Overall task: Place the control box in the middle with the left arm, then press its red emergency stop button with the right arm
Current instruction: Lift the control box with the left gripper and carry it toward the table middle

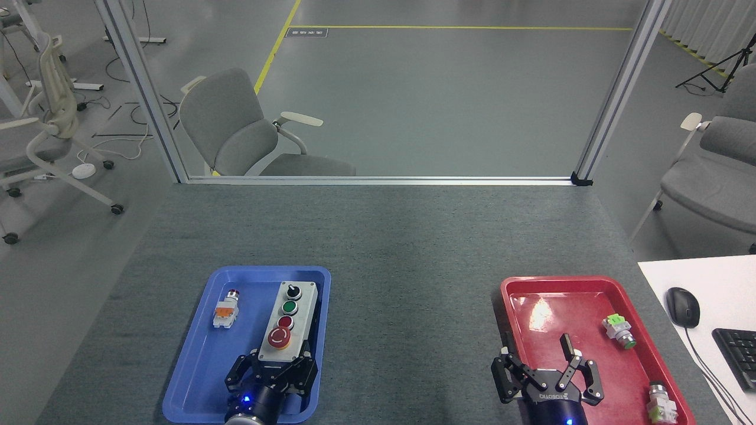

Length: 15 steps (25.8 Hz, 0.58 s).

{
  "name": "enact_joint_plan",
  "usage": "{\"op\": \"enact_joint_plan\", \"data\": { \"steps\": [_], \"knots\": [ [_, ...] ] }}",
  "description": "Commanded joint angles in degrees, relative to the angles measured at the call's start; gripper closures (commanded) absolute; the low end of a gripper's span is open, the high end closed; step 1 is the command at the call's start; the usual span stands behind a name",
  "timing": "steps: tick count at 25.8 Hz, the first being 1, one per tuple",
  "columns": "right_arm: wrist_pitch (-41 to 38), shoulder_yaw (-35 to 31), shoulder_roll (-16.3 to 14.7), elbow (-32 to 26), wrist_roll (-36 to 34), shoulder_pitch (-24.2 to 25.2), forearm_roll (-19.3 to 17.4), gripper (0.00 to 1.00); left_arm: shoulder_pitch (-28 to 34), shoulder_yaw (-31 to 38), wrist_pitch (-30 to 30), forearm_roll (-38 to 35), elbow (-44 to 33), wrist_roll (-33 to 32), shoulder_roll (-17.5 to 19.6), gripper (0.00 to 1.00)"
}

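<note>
The control box [287, 323], light grey with a black knob, green button, red button and big red mushroom button, stands in the blue tray [198, 360], its far end angled to the right. My left gripper [279, 361] is shut on the box's near end, a finger on each side. My right gripper [540, 361], black with ROBOTIQ lettering, stands open with nothing between its fingers, over the near left part of the red tray [590, 295].
A small push-button part with an orange block [225, 309] lies in the blue tray, left of the box. Two green-block parts [618, 330] [660, 402] lie in the red tray. A white desk with a mouse [683, 307] and keyboard [738, 354] borders the right.
</note>
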Motion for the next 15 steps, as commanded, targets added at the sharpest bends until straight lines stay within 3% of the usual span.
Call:
{"op": "enact_joint_plan", "data": {
  "steps": [1, 5, 10, 15],
  "knots": [
    [-0.01, 0.0, -0.01, 0.01, -0.04, -0.02, 0.0, 0.02, -0.78, 0.27, -0.61, 1.56, -0.76, 0.31, 0.4, 1.0],
    [-0.01, 0.0, -0.01, 0.01, -0.04, 0.07, 0.0, 0.02, -1.13, 0.27, -0.61, 3.41, -5.94, -0.21, 2.16, 1.0],
    [-0.01, 0.0, -0.01, 0.01, -0.04, 0.07, 0.0, 0.03, -0.34, -0.7, -0.61, 2.97, -13.77, -1.27, 1.81, 1.0],
    [-0.01, 0.0, -0.01, 0.01, -0.04, 0.07, 0.0, 0.02, -0.51, -11.42, 1.32, 2.18, -14.12, -2.41, 1.19, 1.0]
  ]
}}
